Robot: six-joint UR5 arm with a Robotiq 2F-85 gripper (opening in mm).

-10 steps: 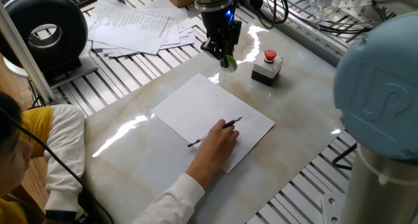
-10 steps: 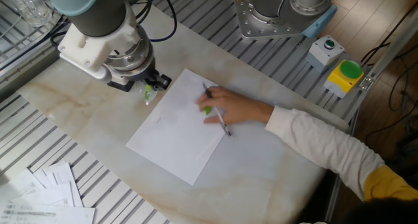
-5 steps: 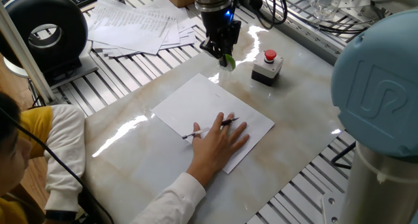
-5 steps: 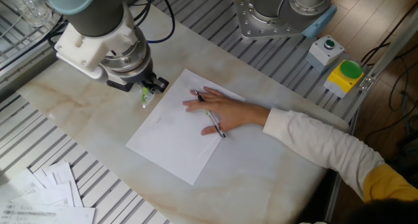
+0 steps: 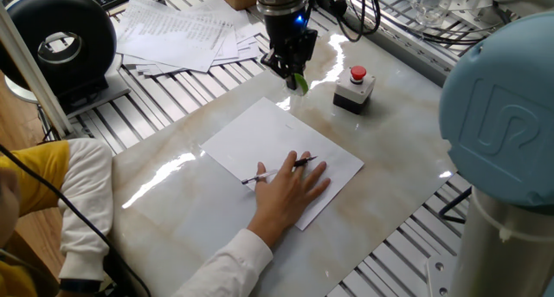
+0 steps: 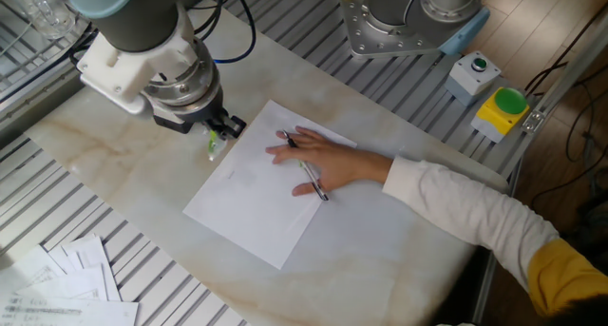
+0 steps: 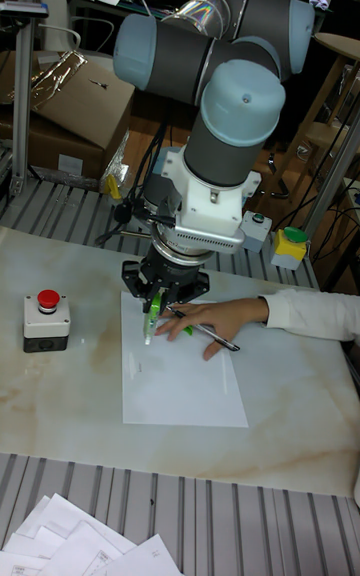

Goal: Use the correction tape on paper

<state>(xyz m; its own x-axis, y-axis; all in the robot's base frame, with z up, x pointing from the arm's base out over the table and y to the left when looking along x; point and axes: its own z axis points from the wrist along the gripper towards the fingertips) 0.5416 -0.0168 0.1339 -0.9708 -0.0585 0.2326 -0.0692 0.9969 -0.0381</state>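
The marble tabletop (image 5: 173, 206) carries the paper (image 5: 260, 145), lying flat at its middle. A person's hand (image 5: 290, 189) presses a pen (image 5: 281, 169) onto it. At the sheet's far corner, the fingers (image 5: 295, 74) grip the green correction tape (image 5: 299, 81).

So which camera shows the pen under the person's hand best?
The other fixed view: the pen lies almost fully visible across the hand. One fixed view shows only its two ends; the tall fixed view shows most of it.
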